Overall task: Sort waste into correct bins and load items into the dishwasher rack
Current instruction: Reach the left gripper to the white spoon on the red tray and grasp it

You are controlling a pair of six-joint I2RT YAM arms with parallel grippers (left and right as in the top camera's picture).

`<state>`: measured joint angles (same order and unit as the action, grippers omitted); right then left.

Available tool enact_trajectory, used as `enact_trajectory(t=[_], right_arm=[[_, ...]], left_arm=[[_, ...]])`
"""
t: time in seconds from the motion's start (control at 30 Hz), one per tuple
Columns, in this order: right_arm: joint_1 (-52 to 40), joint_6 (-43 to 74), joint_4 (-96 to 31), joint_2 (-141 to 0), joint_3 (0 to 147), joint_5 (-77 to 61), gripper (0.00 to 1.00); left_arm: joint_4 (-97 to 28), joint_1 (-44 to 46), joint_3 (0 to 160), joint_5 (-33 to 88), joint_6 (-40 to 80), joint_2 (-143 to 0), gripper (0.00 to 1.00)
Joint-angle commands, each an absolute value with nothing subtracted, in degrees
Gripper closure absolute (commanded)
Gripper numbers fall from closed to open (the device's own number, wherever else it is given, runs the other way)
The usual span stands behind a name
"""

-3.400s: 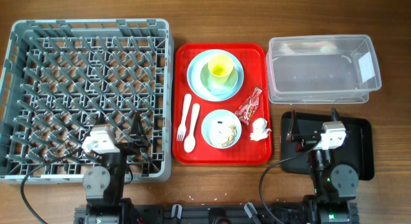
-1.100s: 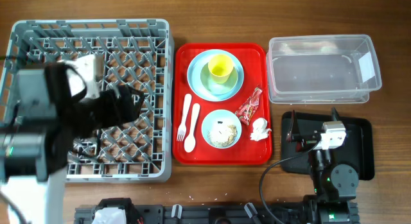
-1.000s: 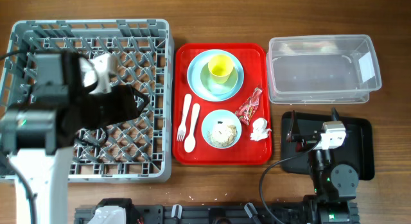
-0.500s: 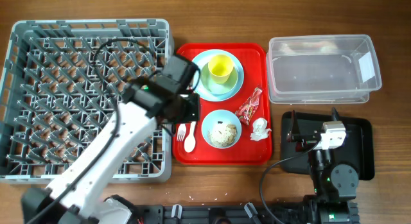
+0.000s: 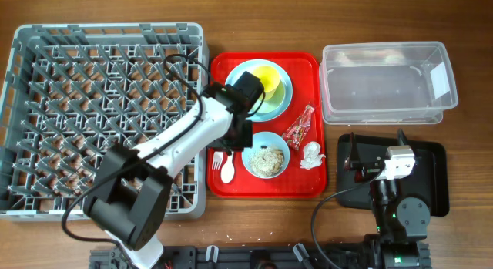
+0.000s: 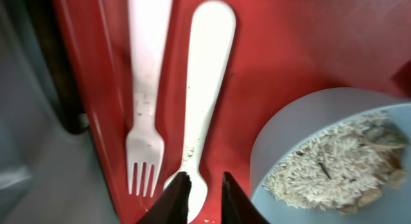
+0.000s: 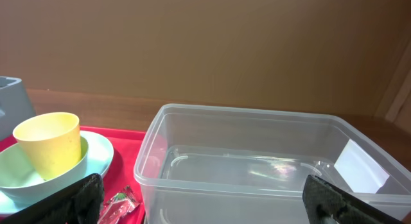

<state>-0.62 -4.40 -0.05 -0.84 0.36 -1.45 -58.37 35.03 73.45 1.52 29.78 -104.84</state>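
My left gripper [image 5: 235, 146] hangs over the red tray, its jaws a narrow gap apart. In the left wrist view its tips [image 6: 203, 189] frame the bowl end of the white spoon [image 6: 205, 76], which lies flat beside the white fork [image 6: 144, 121]. The small blue bowl [image 6: 276, 128] holding rice scraps [image 5: 266, 159] sits just to the right. The yellow cup [image 5: 268, 75] stands in the green bowl [image 7: 16, 169] on the blue plate [image 5: 283, 103]. A red wrapper [image 5: 299, 127] and white tissue [image 5: 310, 155] lie on the tray's right side. My right gripper [image 7: 209, 201] rests wide open and empty over the black tray [image 5: 435, 176].
The grey dishwasher rack [image 5: 108, 28] fills the left of the table. The clear tub [image 5: 385, 84] stands at the back right, behind the black tray. The red tray [image 5: 308, 184] lies between the rack and the bins.
My left arm has swung from over the rack across to the red tray and now hovers above the fork and spoon. The right arm has not moved.
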Motion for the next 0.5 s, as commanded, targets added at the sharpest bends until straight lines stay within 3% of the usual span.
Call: enact_trajectory(t=[0.0,0.47], right_arm=[[-0.84,-4.51,0.14,-0.54,0.30,-2.17,0.00],[-0.84,-4.49,0.14,-0.54,0.30,-2.17,0.00]], left_arm=[[-58.24,35.53,73.06,0.03,30.30,-107.07,0.82],[-50.28,36.86,65.78,1.50,23.68,-107.00,0.80]])
